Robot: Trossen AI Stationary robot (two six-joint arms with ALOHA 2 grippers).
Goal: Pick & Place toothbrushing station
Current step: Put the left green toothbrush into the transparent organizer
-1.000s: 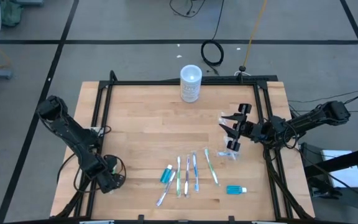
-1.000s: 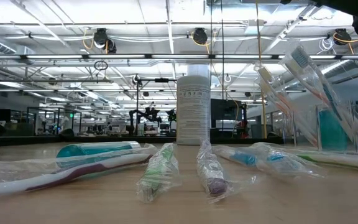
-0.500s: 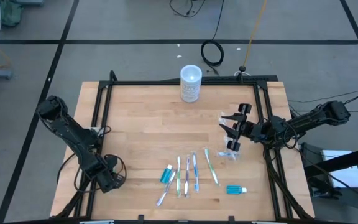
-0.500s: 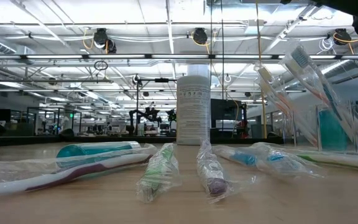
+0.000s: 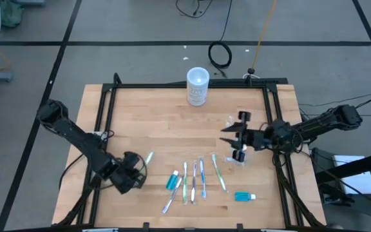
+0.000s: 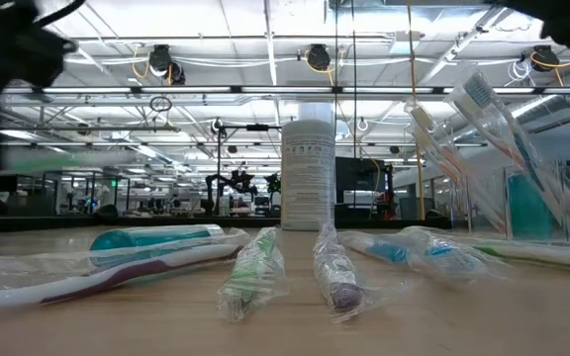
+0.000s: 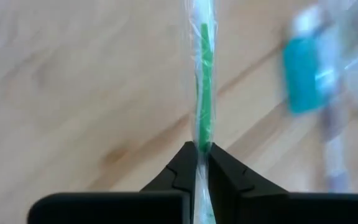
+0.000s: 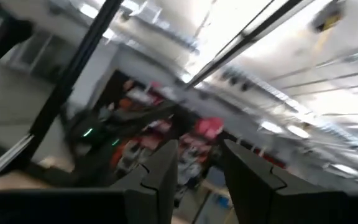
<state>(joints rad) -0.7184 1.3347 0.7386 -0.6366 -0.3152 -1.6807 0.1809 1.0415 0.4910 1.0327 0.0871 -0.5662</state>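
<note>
Green-handled toothbrush (image 7: 202, 81), sealed in clear film, pinched near one end between the closed fingers of the left gripper (image 7: 202, 155); seen from above at the front-left of the table (image 5: 147, 122), apparently lifted clear of the wood. Just beside it, toward the centre front, the loose row of wrapped toothbrushes (image 5: 194, 180) with one teal tube (image 5: 172, 181) at its left and a second teal tube (image 5: 244, 196) lying apart to the right. Farther right, the clear cup (image 5: 239, 156), already holding several brushes that lean outward in the low view. Right gripper (image 5: 232, 135) just behind the cup, fingers apart and holding nothing. Frosted container (image 5: 198, 86) at the far edge, well apart from all of this.

Likely hazards:
- Slick film in a narrow pinch, hence slipping or swinging of the long free end during transfer.
- A light cup crowded with leaning brushes, hence tipping on a low or skewed entry.
- Right gripper close to the cup, hence risk of contact between arms.
</note>
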